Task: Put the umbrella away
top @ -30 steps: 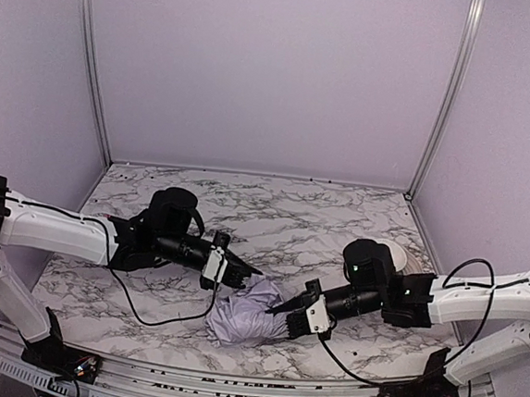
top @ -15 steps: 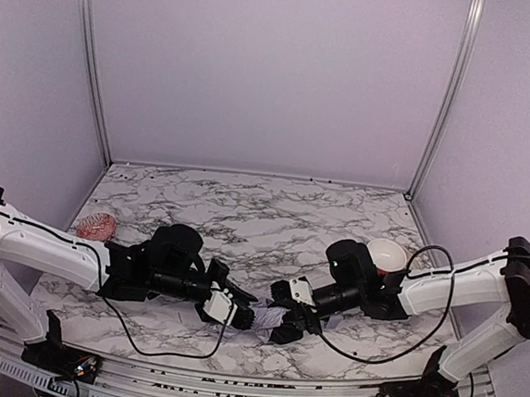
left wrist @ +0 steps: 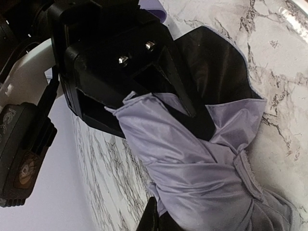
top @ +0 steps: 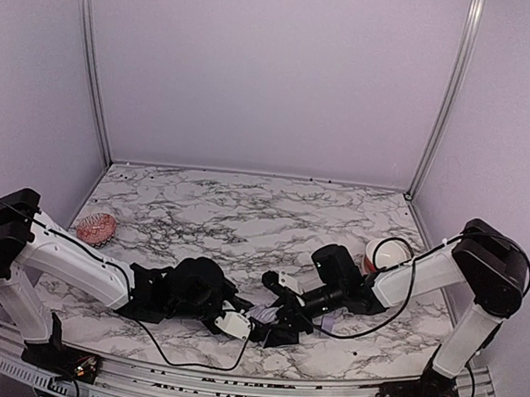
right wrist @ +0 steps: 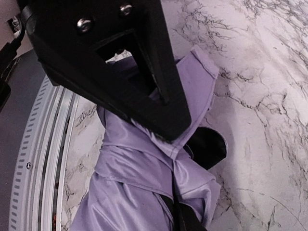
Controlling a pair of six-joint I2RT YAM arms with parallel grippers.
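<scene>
At the near edge of the grey-veined white marble desk [top: 246, 206], to the left of the orange-and-white round bowl [top: 385, 254] and closer to the arm bases than it, lies the pale lavender fabric umbrella [left wrist: 192, 159]. It is a crumpled bundle.

- Long axis: roughly parallel to that near edge, judging by the lavender patches on either side of the right arm.
- Pointing direction: cannot tell; shaft and handle are hidden.
- Black inner side [left wrist: 211, 62] is exposed at one end. Fabric strap [left wrist: 246, 177] crosses the folds.
- Left tool [top: 248, 325]: jaws together, pinching a thin fold of the fabric.
- Right tool [top: 277, 322]: clamped on a thicker gather of the fabric, tip to tip with the left.
- Pinkish ribbed round object [top: 95, 229]: far left of the bowl.
</scene>
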